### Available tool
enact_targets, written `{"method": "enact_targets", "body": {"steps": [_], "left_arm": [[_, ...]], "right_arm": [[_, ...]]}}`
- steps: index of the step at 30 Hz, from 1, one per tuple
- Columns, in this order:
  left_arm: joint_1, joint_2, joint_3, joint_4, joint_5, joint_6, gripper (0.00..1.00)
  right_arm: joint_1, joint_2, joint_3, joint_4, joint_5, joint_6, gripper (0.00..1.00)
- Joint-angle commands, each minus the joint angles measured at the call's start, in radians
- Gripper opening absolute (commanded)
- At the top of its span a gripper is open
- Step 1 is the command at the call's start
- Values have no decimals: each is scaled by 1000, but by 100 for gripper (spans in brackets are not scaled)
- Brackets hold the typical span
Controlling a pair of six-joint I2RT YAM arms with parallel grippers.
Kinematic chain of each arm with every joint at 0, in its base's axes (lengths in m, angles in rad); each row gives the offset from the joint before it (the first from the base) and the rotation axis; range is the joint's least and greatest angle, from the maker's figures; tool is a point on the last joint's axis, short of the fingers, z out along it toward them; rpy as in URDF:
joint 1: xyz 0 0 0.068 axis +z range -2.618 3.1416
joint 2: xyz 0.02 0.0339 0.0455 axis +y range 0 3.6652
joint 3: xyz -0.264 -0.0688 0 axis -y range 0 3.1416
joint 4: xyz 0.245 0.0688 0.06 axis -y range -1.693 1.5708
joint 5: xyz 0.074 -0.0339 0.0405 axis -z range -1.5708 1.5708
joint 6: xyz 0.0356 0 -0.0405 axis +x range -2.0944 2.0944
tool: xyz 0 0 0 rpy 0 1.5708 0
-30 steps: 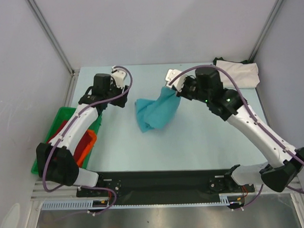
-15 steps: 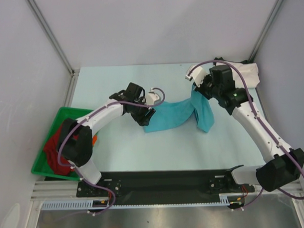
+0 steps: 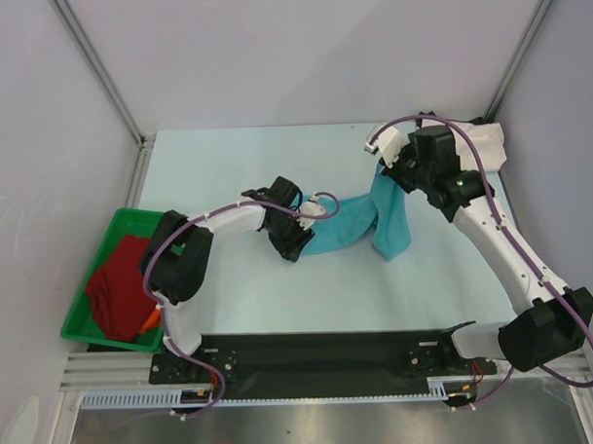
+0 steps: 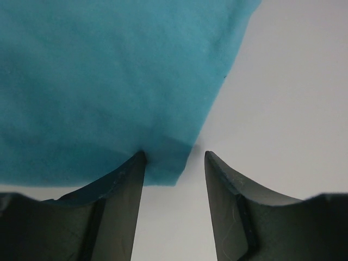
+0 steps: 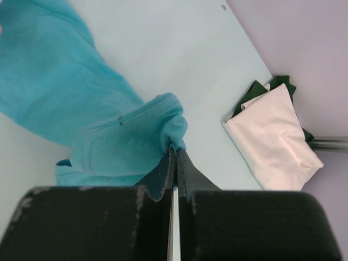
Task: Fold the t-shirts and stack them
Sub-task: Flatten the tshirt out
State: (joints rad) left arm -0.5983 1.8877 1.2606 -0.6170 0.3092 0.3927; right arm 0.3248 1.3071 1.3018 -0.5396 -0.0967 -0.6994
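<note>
turquoise t-shirt (image 3: pixel 350 225) lies near the middle of the table (image 3: pixel 217 166), one end lifted at the right and the rest draped in a band toward the left. it looks light, thin and limp, so it should sag and bunch wherever it is unsupported. it is best taken by a hem or a corner, pinching through little cloth. right gripper (image 5: pixel 174 155) is closed tight on a stitched hem, with cloth bunched over its tips. left gripper (image 4: pixel 174 163) stands partly apart and grips nothing. it sits low over the table, with the shirt's near corner lying in the gap against one finger. a pinch there looks the likely next step, but the corner sits shallow in the jaws and could slip out. bare table at the far left and along the near side gives room to spread the cloth. a folded cream-white shirt (image 3: pixel 469 143) sits in the far right corner, just behind the right arm. the green bin (image 3: pixel 111 338), holding a dark red shirt (image 3: pixel 119 287), sits off the left edge, well apart.
</note>
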Motion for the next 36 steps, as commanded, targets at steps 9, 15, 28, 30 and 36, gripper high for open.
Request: {"method": "enact_targets", "body": {"steps": [9, 15, 28, 30, 36], "left_arm": [[2, -59, 39, 66, -85, -18, 0], [22, -338, 28, 115, -227, 35, 0], [5, -725, 175, -125, -226, 167, 1], [2, -768, 190, -124, -229, 172, 0], [5, -750, 143, 3, -282, 190, 1]], "right_arm": [[-9, -9, -2, 81, -11, 24, 0], [-21, -45, 4, 130, 54, 40, 0], [-35, -402, 80, -157, 95, 181, 0], [-56, -437, 109, -197, 123, 199, 0], [-109, -421, 42, -73, 120, 192, 0]]}}
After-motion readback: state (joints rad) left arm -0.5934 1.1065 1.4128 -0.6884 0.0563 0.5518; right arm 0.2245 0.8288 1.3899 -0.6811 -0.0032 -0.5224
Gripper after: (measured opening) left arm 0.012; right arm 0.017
